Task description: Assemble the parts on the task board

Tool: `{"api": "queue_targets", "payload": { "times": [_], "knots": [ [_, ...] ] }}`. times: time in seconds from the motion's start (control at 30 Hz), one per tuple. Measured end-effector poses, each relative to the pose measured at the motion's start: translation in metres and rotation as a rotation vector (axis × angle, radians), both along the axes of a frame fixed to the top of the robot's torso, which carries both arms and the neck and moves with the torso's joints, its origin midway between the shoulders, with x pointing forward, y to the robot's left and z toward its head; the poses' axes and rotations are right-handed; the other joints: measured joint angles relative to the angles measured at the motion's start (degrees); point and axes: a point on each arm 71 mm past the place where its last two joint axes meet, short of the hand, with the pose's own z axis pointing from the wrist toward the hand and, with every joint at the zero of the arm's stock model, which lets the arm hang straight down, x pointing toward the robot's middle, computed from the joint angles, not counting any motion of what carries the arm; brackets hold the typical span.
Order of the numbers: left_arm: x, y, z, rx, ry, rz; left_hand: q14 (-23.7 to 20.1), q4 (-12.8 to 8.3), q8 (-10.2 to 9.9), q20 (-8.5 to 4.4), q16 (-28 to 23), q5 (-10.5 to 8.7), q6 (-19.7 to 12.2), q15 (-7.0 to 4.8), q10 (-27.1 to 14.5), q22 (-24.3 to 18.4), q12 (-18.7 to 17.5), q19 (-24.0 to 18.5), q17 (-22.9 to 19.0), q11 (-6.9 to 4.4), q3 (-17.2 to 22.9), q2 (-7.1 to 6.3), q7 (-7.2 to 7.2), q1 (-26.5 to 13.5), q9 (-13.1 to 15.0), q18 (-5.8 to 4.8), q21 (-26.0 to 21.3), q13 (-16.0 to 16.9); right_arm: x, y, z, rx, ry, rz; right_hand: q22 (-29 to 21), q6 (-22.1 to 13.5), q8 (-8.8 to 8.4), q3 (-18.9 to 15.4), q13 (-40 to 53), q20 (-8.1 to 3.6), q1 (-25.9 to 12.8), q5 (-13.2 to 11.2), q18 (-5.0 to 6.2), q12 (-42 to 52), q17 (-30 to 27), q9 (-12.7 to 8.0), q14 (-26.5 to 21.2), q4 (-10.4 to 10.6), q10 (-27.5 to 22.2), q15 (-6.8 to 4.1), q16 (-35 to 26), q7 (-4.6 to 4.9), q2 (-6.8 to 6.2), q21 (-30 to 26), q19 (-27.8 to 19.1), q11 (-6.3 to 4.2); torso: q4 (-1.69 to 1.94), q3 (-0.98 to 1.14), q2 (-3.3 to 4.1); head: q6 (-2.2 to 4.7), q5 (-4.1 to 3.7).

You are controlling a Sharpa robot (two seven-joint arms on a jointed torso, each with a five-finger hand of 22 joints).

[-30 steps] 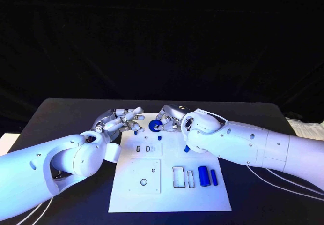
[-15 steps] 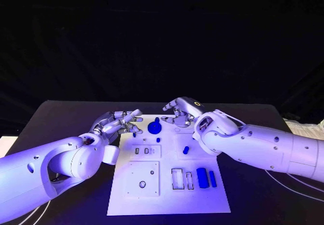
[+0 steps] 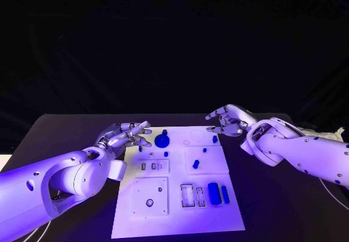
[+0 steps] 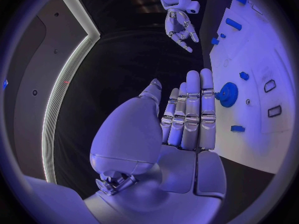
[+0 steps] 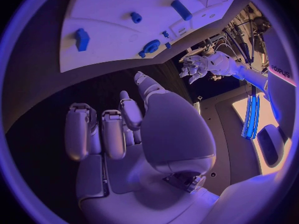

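The white board (image 3: 178, 212) lies flat in the middle of the black table (image 3: 65, 126), its long side running away from the robot. Small blue parts sit on it: a round gear (image 3: 162, 141) near the far left corner, a short peg (image 3: 166, 154) just nearer than the gear, a small piece (image 3: 215, 139) near the far right edge, another (image 3: 195, 164) around the middle, and two upright-lying bars — a thick cylinder (image 3: 214, 193) and a thinner one (image 3: 225, 194) — side by side in the near right part. Rectangular slots (image 3: 187, 195) lie just left of the cylinders, and a square plate with a round hole (image 3: 149, 202) takes the near left.

The left hand (image 3: 125, 135) hovers at the board's far left edge, just beside the gear, fingers spread apart and holding nothing; in the left wrist view its fingers (image 4: 193, 109) stretch out straight and side by side toward the gear (image 4: 227, 94).

The right hand (image 3: 227, 121) is off the board's far right corner, over the table — fingers loosely curled but apart, nothing in them. The right wrist view shows its palm (image 5: 124, 134) empty, fingers bent and separated.
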Motion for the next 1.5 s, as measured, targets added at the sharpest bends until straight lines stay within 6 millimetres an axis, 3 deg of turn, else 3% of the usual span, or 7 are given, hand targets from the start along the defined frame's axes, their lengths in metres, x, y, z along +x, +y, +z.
{"api": "queue_targets", "payload": {
  "times": [0.13, 0.33, 0.77, 0.97, 1.13, 1.5],
  "knots": [
    [0.001, 0.0, 0.0, 0.001, -0.001, 0.0, 0.0, 0.0, 0.0, 0.0, 0.0, 0.0, 0.0, 0.0, 0.0, 0.0, 0.0, 0.0, 0.0, 0.0, 0.0, 0.0, 0.0, 0.0, 0.0, 0.0, 0.0, 0.0, 0.004, -0.022, -0.008, 0.014, 0.04, -0.017, 0.1, -0.6, -0.51, -0.5, 0.1, 0.06, 0.2, 0.0, 0.0, 0.0, 0.0, -0.2, 0.0, -0.5, 0.0, 0.0, 0.1, 0.19, -0.23, 0.0, 0.1, 0.0, -0.15, 0.15, -0.01, 0.06, -0.37],
    [0.001, 0.0, -0.001, 0.003, -0.001, 0.002, 0.0, -0.1, 0.0, 0.0, 0.0, 0.0, 0.0, 0.0, 0.0, 0.1, 0.0, 0.0, 0.1, 0.0, 0.1, 0.0, 0.0, 0.0, 0.0, 0.0, 0.0, 0.0, 0.004, -0.036, -0.026, 0.021, 0.088, -0.022, 0.1, -1.9, -0.95, -0.9, 0.0, 0.06, 0.2, 0.0, 0.0, 0.0, 0.0, -0.5, 0.0, -0.9, 0.2, 0.0, 0.1, 0.67, -0.23, 0.0, 0.1, 0.21, -0.15, 0.31, -0.01, 0.4, -1.15],
    [0.002, 0.002, -0.002, 0.005, -0.001, 0.003, 0.0, -0.4, 0.0, 0.0, 0.0, 0.0, 0.0, 0.0, 0.0, 0.1, 0.0, 0.0, 0.0, 0.0, 0.4, 0.52, 0.0, 0.5, 0.0, 0.0, 0.0, 0.1, 0.005, -0.036, -0.053, 0.022, 0.153, -0.007, 0.0, -3.2, -0.95, -1.6, -0.2, 0.2, 0.5, -0.2, 0.0, -0.2, 0.0, -0.7, 0.2, -1.1, 0.0, 0.21, 0.1, 0.92, 0.0, 0.0, -0.1, 0.43, -0.13, 0.28, -0.01, 0.51, -0.93],
    [0.002, 0.002, -0.003, 0.006, 0.001, 0.003, 0.0, -0.4, 0.0, 0.0, -0.2, 0.0, 0.0, 0.0, 0.0, 0.1, 0.0, 0.0, 0.1, 0.0, 0.4, 0.52, 0.0, 0.5, 0.0, 0.0, 0.0, 0.0, 0.005, -0.032, -0.059, 0.01, 0.161, 0.006, 0.0, -3.2, -0.95, -1.6, -0.2, 0.28, 0.5, -0.2, 0.0, -0.2, 0.0, -0.7, 0.2, -1.1, 0.0, 0.21, 0.1, 0.92, 0.0, 0.0, -0.2, 0.43, -0.11, 0.21, -0.01, 0.14, -0.83],
    [0.002, 0.003, -0.003, 0.006, 0.001, 0.002, 0.0, -0.4, 0.0, 0.0, -0.2, 0.0, 0.0, 0.0, 0.0, 0.1, 0.0, 0.0, 0.1, 0.0, 0.4, 0.52, 0.0, 0.5, 0.0, 0.0, 0.0, 0.0, 0.007, -0.03, -0.061, 0.0, 0.16, 0.008, 0.2, -2.3, -0.31, -1.7, 0.0, 0.48, 1.2, -0.2, 0.0, -0.2, 0.0, -0.3, 0.2, -1.2, 0.0, 0.21, 0.1, 0.75, 0.75, 0.3, 0.0, 0.42, -0.09, 0.2, -0.01, -0.11, -0.82],
    [0.002, 0.003, -0.003, 0.005, 0.001, -0.001, 0.0, -0.6, 0.0, 0.0, -0.2, 0.0, 0.0, 0.0, 0.0, 0.2, 0.0, 0.0, 0.1, 0.0, 0.6, 0.52, 0.0, 0.5, 0.0, 0.0, 0.0, 0.0, 0.011, -0.025, -0.063, -0.009, 0.161, 0.01, 1.2, 0.9, 0.76, -0.8, 0.9, 0.26, 2.0, -3.2, 0.0, 1.1, 0.0, 0.2, 0.2, -2.2, 0.5, 0.21, 0.6, 0.19, 3.28, 0.7, 0.3, 0.37, -0.1, 0.21, -0.03, -0.48, -1.01]
  ]
}}
